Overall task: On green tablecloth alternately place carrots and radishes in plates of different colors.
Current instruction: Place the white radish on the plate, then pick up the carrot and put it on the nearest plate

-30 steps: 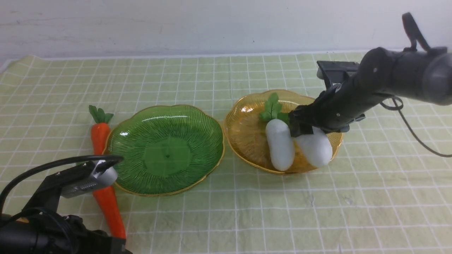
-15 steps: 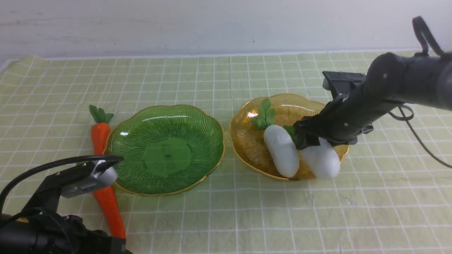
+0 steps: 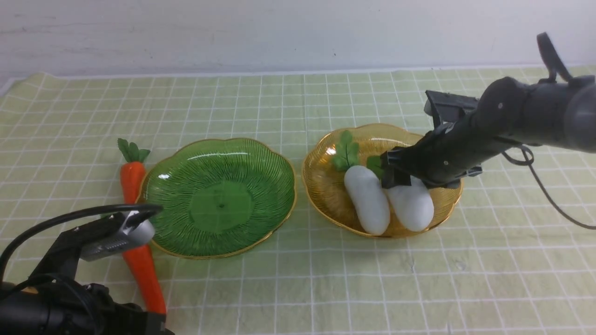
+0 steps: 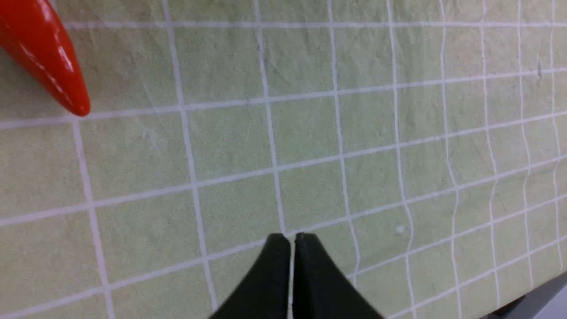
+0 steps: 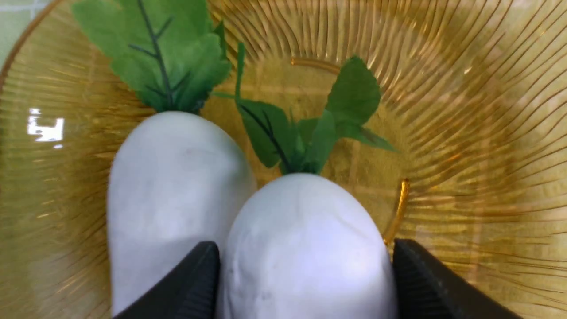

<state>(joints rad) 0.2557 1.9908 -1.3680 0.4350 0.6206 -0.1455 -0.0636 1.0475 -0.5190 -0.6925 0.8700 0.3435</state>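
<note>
Two white radishes lie side by side in the amber plate (image 3: 321,186). My right gripper (image 3: 396,179) is shut on the right radish (image 3: 412,209), low in the plate; in the right wrist view its fingers (image 5: 195,274) press both sides of that radish (image 5: 305,212). The other radish (image 3: 368,200) lies just left of it, touching. The green plate (image 3: 219,200) is empty. One carrot (image 3: 132,179) lies against its left rim, a second carrot (image 3: 144,274) nearer me, partly behind my left arm. My left gripper (image 4: 290,239) is shut and empty over the green tablecloth (image 3: 298,288), near a carrot tip (image 4: 48,62).
The two plates sit close together mid-table. My left arm (image 3: 70,298) fills the near left corner. A white wall runs along the back edge of the cloth. A cable (image 3: 549,186) hangs from my right arm.
The amber plate slid a little right and nearer with the radishes. The held radish first hung over the front rim, then my right gripper drew it back inside. The left arm has not moved.
</note>
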